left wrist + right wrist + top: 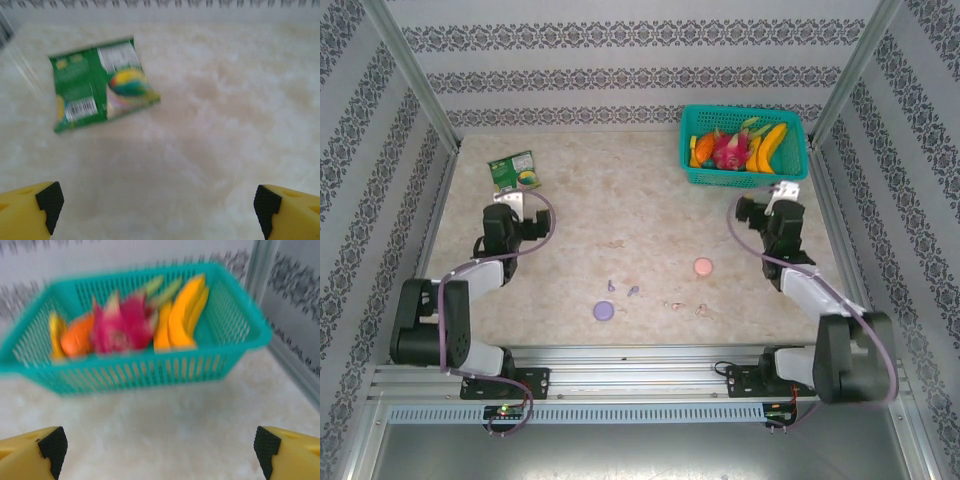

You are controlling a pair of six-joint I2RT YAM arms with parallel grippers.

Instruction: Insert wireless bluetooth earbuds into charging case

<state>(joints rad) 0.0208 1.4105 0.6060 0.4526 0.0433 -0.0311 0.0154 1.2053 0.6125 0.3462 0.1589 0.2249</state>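
On the tabletop [570,215], near edge, centre: the wireless bluetooth earbuds lie loose as tiny bits. Lilac bits [633,292] sit just up and right of a lilac round disc [604,311]. Pale pink bits [702,311] are scattered to the right of these, nearer than a pink round disc [703,266]. All are too small to make out shape or markings. No bit touches either disc, as far as can be told.

Left end effector [157,200]: moving at far left, well apart from the earbuds. Its yellow fingers with black pads are spread wide, with nothing between them but bare tabletop. Ahead of it lies a flat green packet [102,85], tilted. It carries a white text panel, a barcode and a coloured picture. The print is blurred and no brand or word is legible.

Right end effector [160,442]: moving at far right, also well apart from the earbuds. Its fingers are spread wide and hold nothing. Ahead of it stands a teal basket [150,375] of slatted plastic, against the back wall. It holds bananas [182,315], a pink dragon fruit [122,325] and an orange fruit [75,337]. No writing is seen on it.
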